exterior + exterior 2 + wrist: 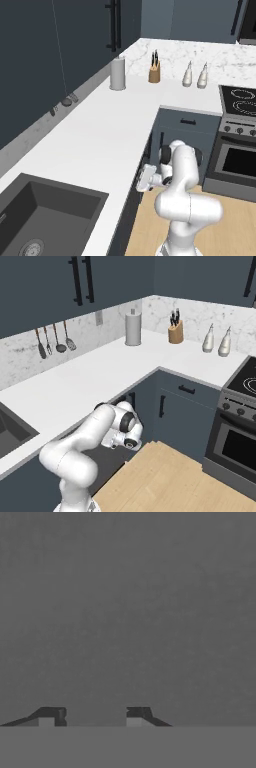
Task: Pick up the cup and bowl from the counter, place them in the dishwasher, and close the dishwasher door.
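Low and to the arm's left, with the gripper (92,717) aimed straight at a flat dark grey face that lies dead ahead and very close; probably the dishwasher door (128,612), though hard to be sure from so plain and near a surface. Fingertips (47,714) apart, with nothing between them and nothing clamped. From the left base view, placed just under the edge of the counter (100,130), hand turned toward the dark front below it, well apart from the oven (240,160) on the far side of the corner. Judged as the closing step: a push along the hand's own line, square into the panel, not a grasp. With the long axis of that panel running along the counter edge, better to press near its middle or upper edge than at a corner. On the counter, only a paper towel roll (118,73), a knife block (155,74) and two pale shakers (187,75) at the back, so cup and bowl likely already inside the dishwasher. In the sink (30,200), nothing but the drain.
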### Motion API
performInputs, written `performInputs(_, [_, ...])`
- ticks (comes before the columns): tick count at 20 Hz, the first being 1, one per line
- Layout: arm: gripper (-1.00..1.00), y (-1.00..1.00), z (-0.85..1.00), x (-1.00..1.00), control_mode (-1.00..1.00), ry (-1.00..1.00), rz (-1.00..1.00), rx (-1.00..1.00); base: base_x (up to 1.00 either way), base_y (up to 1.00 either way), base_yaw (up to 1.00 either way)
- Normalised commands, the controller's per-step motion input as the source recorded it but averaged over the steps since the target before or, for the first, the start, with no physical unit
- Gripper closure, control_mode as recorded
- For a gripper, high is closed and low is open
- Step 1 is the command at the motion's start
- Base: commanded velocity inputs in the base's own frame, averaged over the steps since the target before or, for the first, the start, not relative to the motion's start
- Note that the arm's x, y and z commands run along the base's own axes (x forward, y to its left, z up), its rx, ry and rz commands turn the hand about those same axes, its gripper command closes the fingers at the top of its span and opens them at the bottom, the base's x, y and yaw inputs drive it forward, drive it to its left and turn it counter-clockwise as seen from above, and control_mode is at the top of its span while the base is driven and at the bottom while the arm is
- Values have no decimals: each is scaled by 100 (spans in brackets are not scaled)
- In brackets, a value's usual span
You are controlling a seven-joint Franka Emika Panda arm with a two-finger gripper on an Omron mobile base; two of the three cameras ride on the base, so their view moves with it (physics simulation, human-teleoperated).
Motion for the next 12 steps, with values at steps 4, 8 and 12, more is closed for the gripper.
performInputs(4, [-100, 100, -2, 45, -100, 6, -7, -13, 0, 0, 0])
performInputs(8, [-100, 100, 0, 30, -100, 5, -11, -13, 0, 0, 0])
performInputs(12, [-100, 100, 0, 14, -100, 1, -15, -14, 0, 0, 0])
